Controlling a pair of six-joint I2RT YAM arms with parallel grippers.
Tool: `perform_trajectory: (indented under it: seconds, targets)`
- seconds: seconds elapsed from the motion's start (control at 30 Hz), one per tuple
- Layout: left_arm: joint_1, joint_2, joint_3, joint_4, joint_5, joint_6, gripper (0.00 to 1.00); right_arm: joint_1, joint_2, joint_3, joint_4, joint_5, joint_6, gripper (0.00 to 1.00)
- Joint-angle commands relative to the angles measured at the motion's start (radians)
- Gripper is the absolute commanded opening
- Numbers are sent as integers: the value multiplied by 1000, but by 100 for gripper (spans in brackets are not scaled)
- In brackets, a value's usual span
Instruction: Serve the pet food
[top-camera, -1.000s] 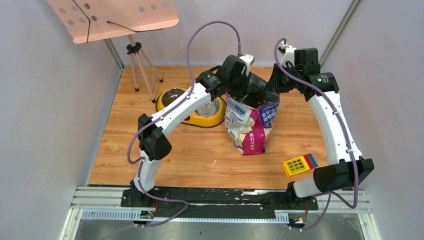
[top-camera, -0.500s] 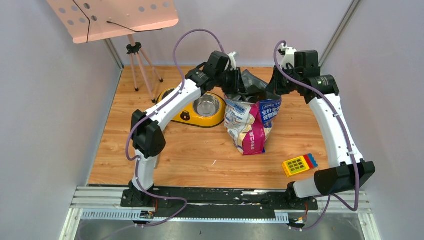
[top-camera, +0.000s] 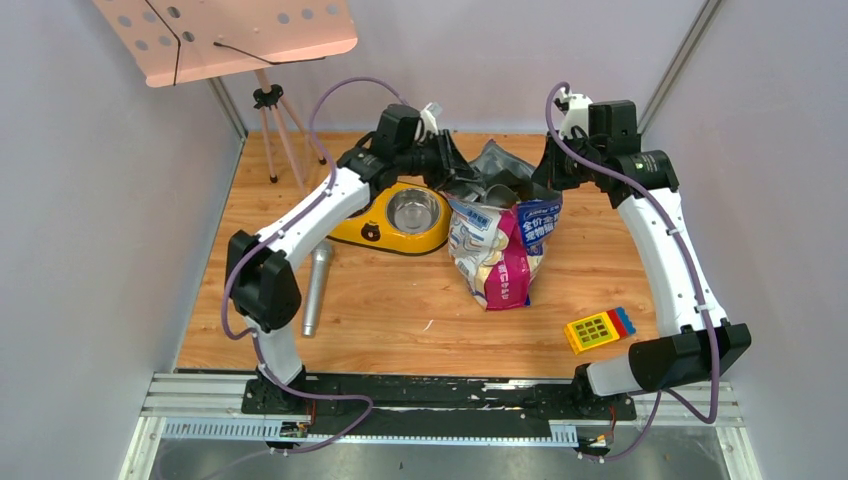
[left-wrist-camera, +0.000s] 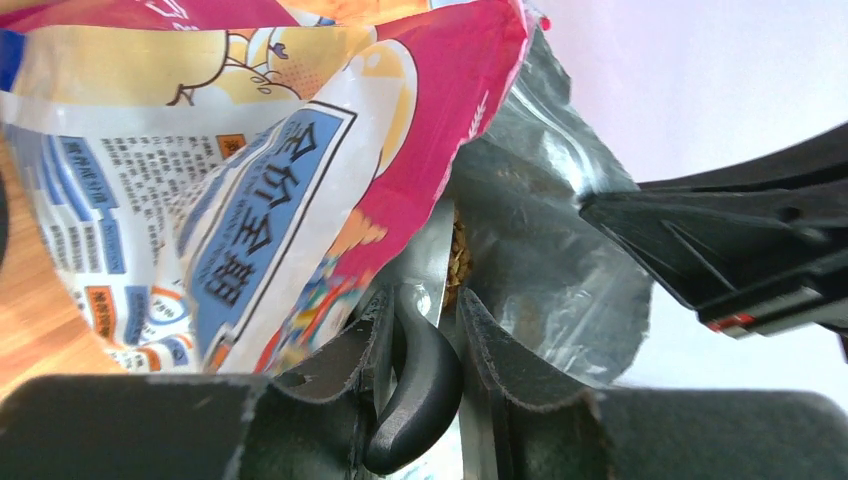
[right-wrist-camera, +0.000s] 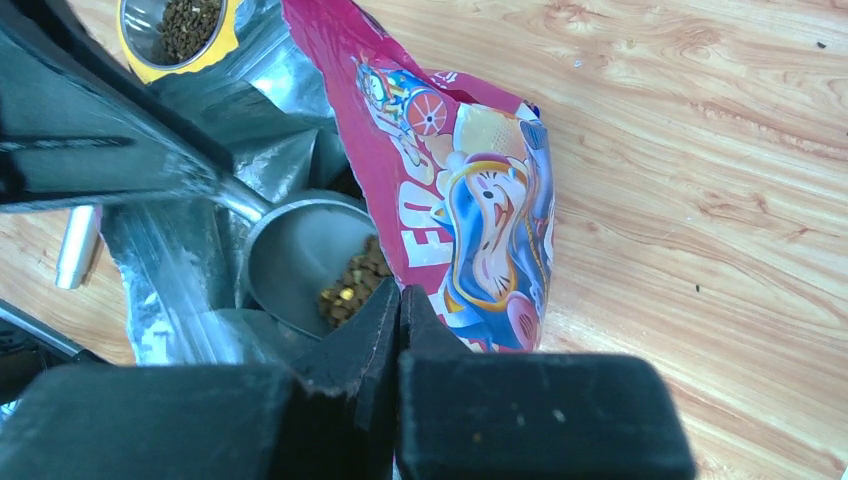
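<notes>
The pink-blue cat food bag (top-camera: 505, 255) stands open at the middle of the floor. My right gripper (top-camera: 545, 172) is shut on its rim, seen close in the right wrist view (right-wrist-camera: 400, 292). My left gripper (top-camera: 447, 165) is shut on the handle (left-wrist-camera: 430, 262) of the grey metal scoop. The scoop's bowl (right-wrist-camera: 295, 255) lies inside the bag's foil mouth with a little brown kibble (right-wrist-camera: 355, 285) at its edge. Kibble also shows past the handle (left-wrist-camera: 460, 255). The yellow feeder (top-camera: 375, 232) stands left of the bag. One of its bowls holds kibble (right-wrist-camera: 185, 22).
A grey metal cylinder (top-camera: 317, 290) lies on the floor in front of the feeder's left end. A yellow, blue and red block (top-camera: 598, 328) lies front right. A pink music stand on a tripod (top-camera: 285, 140) stands at the back left. Grey walls close both sides.
My left arm has swung left and back, turning its gripper at the bag's left rim. This uncovered the feeder and the grey cylinder. The right gripper stayed put.
</notes>
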Motion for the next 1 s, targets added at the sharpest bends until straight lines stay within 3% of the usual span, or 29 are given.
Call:
perform_trajectory:
  seconds: [0.0, 0.27, 0.5, 0.73, 0.97]
  targets:
    - [67, -148, -21, 62, 49, -46, 0, -13, -32, -13, 9, 19, -26, 0]
    - [124, -227, -57, 52, 34, -25, 0, -26, -51, -27, 7, 24, -52, 0]
    - [159, -227, -126, 107, 98, -138, 0, -28, -45, -17, 2, 31, -62, 0]
    - [266, -218, -160, 76, 161, -231, 0, -29, -53, -22, -19, 30, -73, 0]
    - [216, -69, -35, 139, 168, -303, 0, -30, -34, -19, -36, 35, -87, 0]
